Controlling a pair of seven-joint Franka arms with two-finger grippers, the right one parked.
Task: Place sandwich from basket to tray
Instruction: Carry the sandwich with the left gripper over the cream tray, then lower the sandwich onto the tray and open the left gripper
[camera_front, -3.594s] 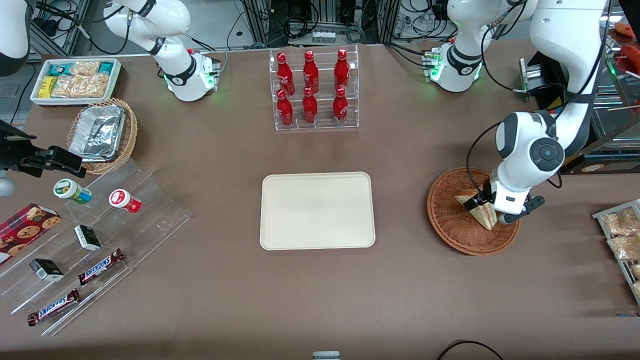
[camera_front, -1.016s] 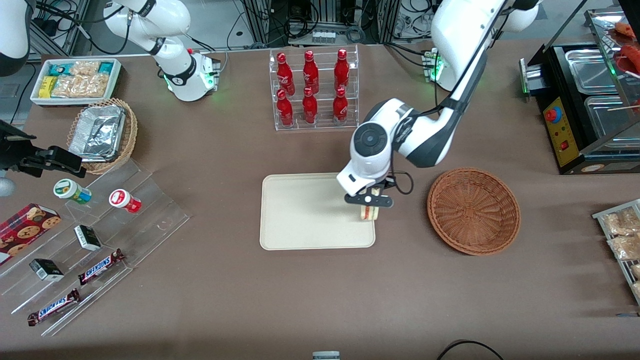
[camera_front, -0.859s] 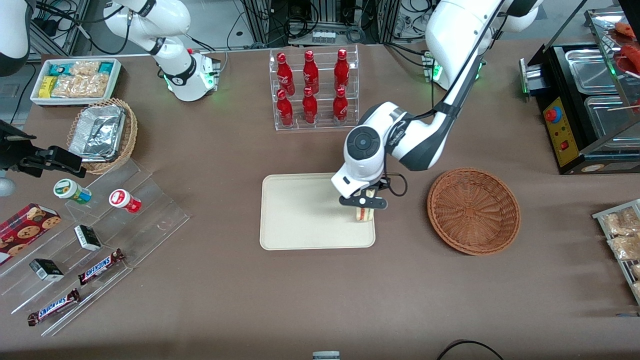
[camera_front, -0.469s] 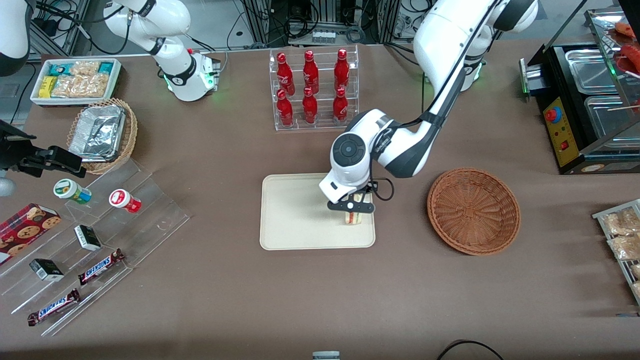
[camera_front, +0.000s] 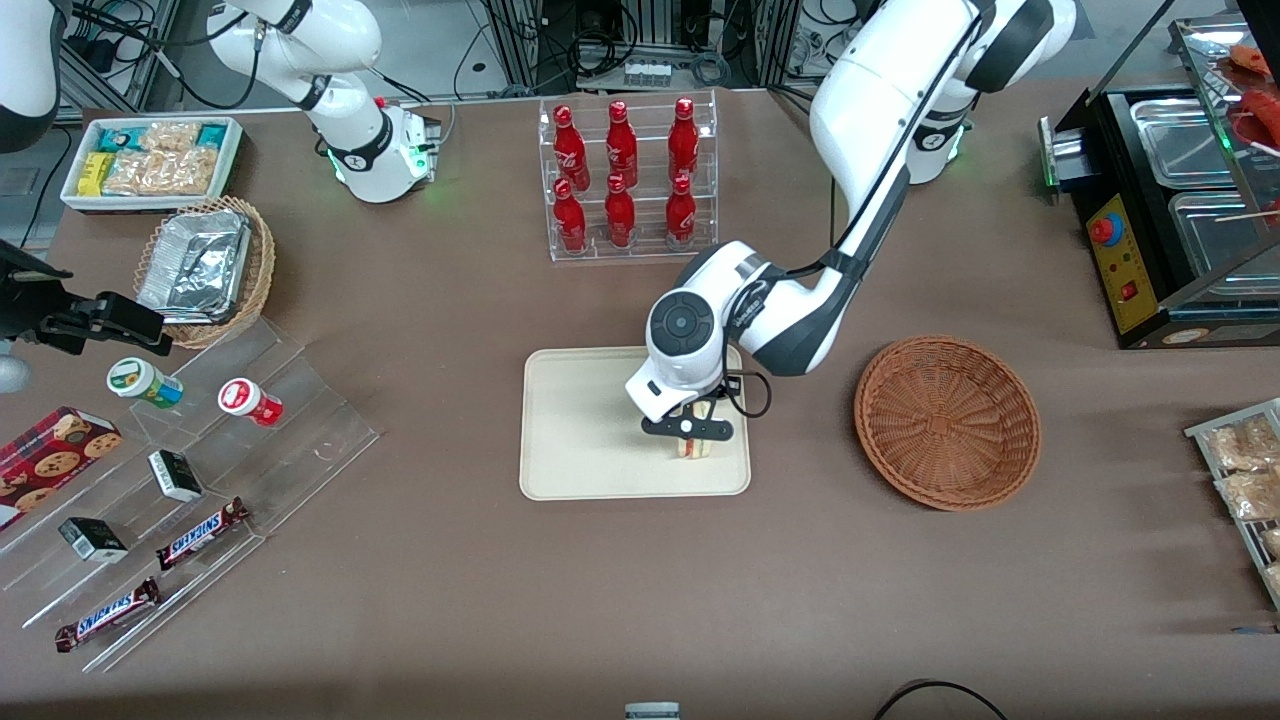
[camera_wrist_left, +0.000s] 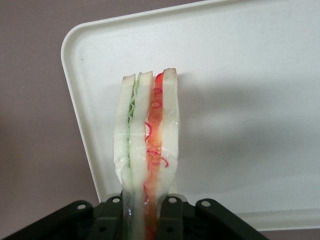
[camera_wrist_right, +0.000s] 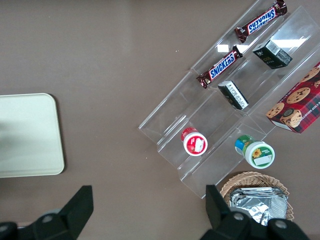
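Mostly done: gripper (camera_front: 690, 437) clamps sandwich (camera_front: 693, 446) over tray (camera_front: 580, 420), frame centre; basket (camera_front: 946, 422) empty at right. Left: lower, release.

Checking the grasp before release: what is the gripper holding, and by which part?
The gripper over the tray holds the sandwich, its fingers pressing the two bread faces at one end.

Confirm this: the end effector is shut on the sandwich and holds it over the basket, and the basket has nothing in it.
Wrong in one respect: the end effector is shut on the sandwich and holds it over the tray, not the basket. The front view shows this, and the wrist view shows tray under the sandwich. The basket has nothing in it.
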